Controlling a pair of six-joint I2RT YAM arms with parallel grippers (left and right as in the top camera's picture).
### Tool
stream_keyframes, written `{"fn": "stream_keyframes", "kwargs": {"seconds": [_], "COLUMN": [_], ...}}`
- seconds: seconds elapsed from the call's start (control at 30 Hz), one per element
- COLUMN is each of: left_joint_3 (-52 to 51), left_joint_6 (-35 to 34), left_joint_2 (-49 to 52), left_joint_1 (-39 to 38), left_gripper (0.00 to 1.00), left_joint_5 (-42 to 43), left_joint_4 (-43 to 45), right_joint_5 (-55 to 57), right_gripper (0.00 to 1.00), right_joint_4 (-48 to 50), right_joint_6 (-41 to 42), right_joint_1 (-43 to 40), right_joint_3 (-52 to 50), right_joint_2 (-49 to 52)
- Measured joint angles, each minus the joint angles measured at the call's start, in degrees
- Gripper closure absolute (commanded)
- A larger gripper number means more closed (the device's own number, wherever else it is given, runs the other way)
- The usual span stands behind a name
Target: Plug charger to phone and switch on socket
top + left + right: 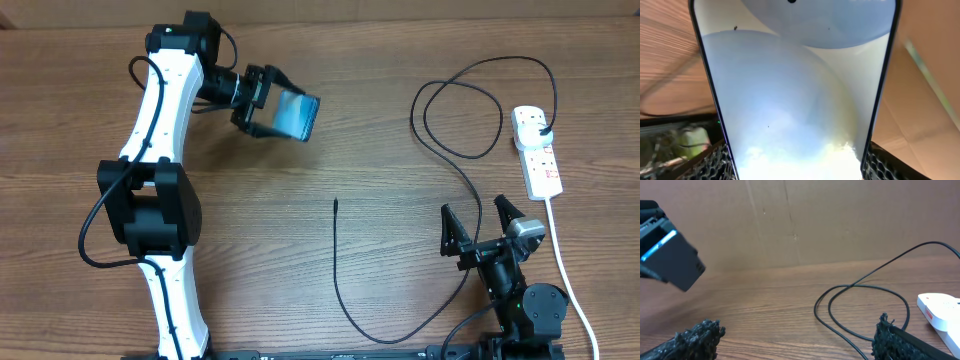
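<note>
The left gripper [262, 108] grasps the slick, rigid phone [297, 116] by its edges, lifted clear. The right gripper [480, 225] hangs released. The limp charger [336, 250] lies on the counter [300, 170] and looks best pinched just behind its tip.

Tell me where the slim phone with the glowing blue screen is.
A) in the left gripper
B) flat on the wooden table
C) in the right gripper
A: the slim phone with the glowing blue screen is held up in the air by the left gripper; the right gripper is open and empty.
</note>
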Motion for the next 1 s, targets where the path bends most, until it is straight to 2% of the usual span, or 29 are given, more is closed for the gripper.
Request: {"fn": "stream_keyframes", "kwargs": {"seconds": [0.17, 0.37, 0.8, 1.0], "left_joint_3": [0.0, 0.0, 0.0, 0.0], "left_joint_6": [0.0, 0.0, 0.0, 0.0], "left_joint_2": [0.0, 0.0, 0.0, 0.0], "left_joint_1": [-0.7, -3.1, -7.9, -8.0], "left_gripper": [0.96, 0.96, 0.96, 0.96], "left_joint_5": [-9.6, -16.6, -20.0, -20.0], "left_joint_4": [-3.7, -5.3, -5.3, -5.3], "right_joint_5": [0.0, 0.0, 0.0, -3.0], "right_gripper": [0.0, 0.0, 0.0, 0.0], "right_joint_4": [0.0, 0.0, 0.2, 7.7], "right_joint_6": [0.0, 0.0, 0.0, 1.6], "right_joint_1": [0.0, 0.0, 0.0, 0.0], "right_joint_3": [0.0, 0.0, 0.0, 0.0], "right_joint_2": [0.0, 0.0, 0.0, 0.0]}}
